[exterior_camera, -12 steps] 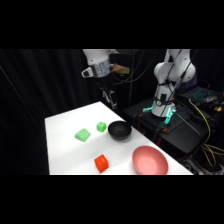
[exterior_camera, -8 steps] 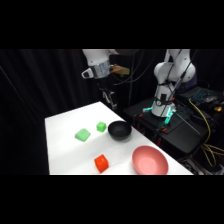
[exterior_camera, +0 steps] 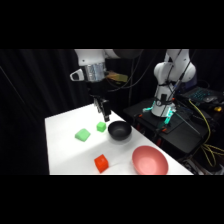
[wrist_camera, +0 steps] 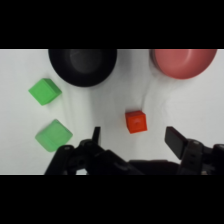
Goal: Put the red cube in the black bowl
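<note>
White table: red cube below spread-fingered tool, black bowl apart.

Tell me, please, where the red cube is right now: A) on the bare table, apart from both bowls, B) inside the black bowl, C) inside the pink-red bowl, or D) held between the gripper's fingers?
A: the red cube sits on the white table, clear of the black bowl and the pink-red bowl, with the open gripper above it, gripping nothing.
</note>
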Tool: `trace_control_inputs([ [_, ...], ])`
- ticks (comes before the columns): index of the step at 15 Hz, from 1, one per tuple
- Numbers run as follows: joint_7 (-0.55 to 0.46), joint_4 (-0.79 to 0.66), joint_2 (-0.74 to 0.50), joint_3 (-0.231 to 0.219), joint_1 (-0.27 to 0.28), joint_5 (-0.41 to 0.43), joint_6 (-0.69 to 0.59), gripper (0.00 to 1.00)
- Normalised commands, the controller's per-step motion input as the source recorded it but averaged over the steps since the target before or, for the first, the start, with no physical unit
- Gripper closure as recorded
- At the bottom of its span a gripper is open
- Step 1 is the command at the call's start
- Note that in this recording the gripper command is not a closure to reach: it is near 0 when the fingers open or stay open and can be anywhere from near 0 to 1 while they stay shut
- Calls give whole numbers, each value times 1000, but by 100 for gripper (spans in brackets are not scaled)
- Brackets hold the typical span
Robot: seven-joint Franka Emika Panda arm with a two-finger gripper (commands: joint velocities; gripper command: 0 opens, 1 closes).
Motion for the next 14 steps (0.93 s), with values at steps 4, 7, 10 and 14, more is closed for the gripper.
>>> trace_control_inputs([
  [4, -27, 231, 282, 63, 94, 21, 326, 0],
  [7, -172, 92, 207, 36, 47, -44, 323, 0],
  [10, -116, 23, 183, 0, 63, -144, 363, 0],
  [14, 6, 14, 182, -62, 94, -213, 349, 0],
])
